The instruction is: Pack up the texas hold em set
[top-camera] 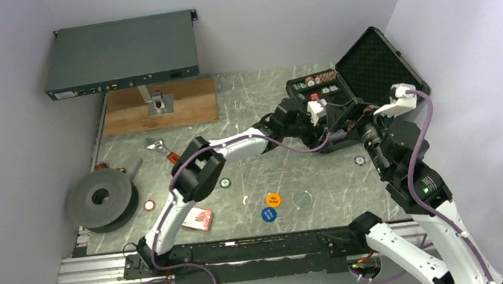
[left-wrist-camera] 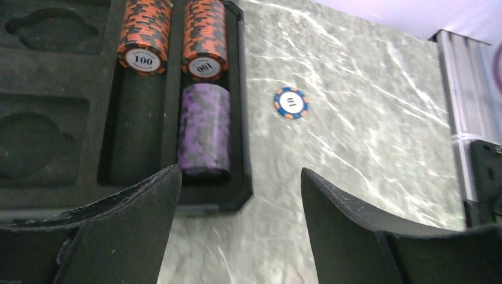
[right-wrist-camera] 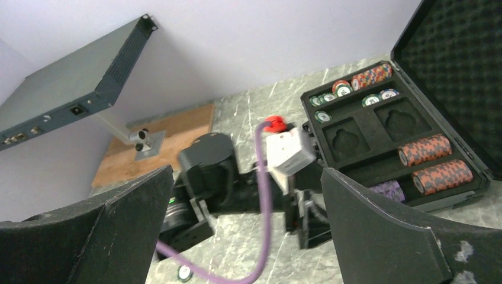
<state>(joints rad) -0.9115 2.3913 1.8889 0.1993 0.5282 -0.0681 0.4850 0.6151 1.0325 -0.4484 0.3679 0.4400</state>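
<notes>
The black case (top-camera: pixel 376 60) stands open at the back right, its foam tray holding several chip stacks. In the left wrist view, two orange stacks (left-wrist-camera: pixel 145 29) and a purple stack (left-wrist-camera: pixel 204 133) lie in the tray's slots, and a loose chip (left-wrist-camera: pixel 291 102) lies on the table beside it. My left gripper (left-wrist-camera: pixel 240 195) is open and empty over the tray's near corner. My right gripper (right-wrist-camera: pixel 245 201) is open and empty, just right of the left wrist (right-wrist-camera: pixel 237 171). An orange disc (top-camera: pixel 273 199), a blue disc (top-camera: pixel 268 214), the red card deck (top-camera: pixel 198 219) and loose chips (top-camera: pixel 225 182) lie on the table.
A grey rack box (top-camera: pixel 120 54) stands raised over a wooden board (top-camera: pixel 159 105) at the back left. A red-handled wrench (top-camera: pixel 162 149) and a grey roll (top-camera: pixel 101 198) lie at the left. A metal rail (top-camera: pixel 231 252) runs along the near edge. Walls close in both sides.
</notes>
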